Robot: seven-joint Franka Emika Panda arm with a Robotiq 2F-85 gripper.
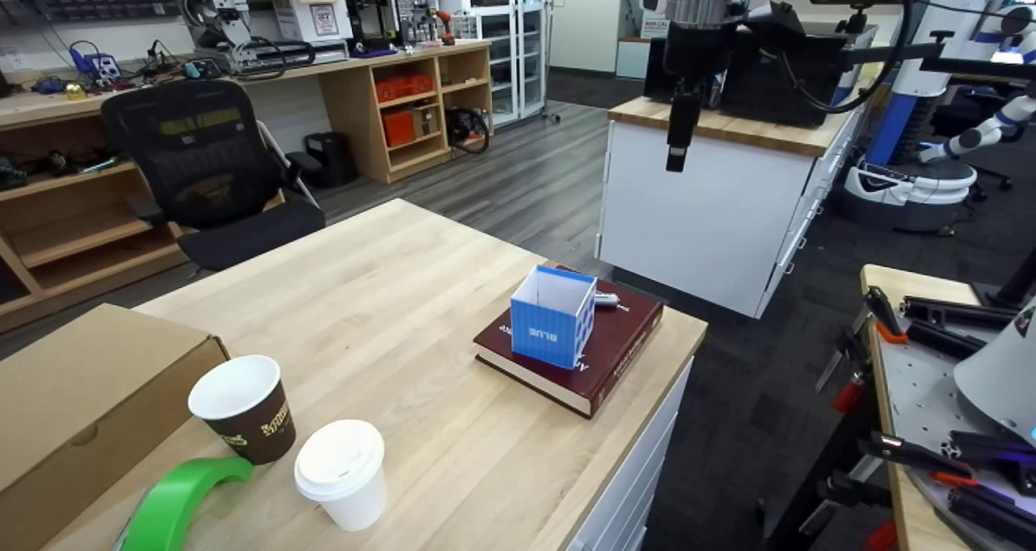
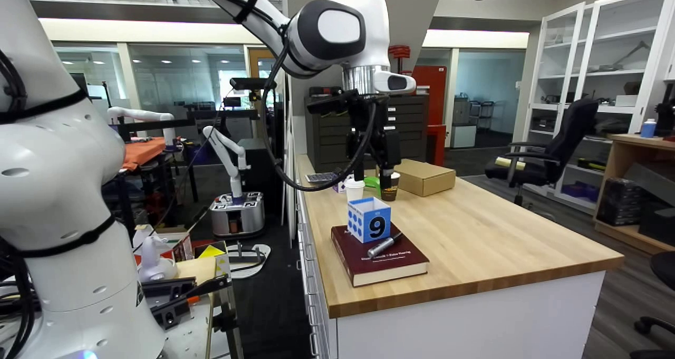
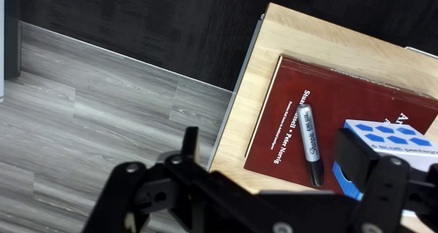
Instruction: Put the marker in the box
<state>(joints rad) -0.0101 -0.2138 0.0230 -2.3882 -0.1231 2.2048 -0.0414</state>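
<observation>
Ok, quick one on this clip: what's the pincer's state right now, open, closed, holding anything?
The pincer: open, jaws wide apart, holding nothing; the marker lies on the dark red book.

Beyond the jaws in the wrist view, one marker [image 3: 309,140], one book [image 3: 332,101] and, partly behind the jaws, one blue box [image 3: 393,138]; lower than the jaws in an exterior view, two cups [image 1: 243,413] [image 1: 343,476], one cardboard box [image 1: 89,389] and one table [image 1: 413,308].
</observation>
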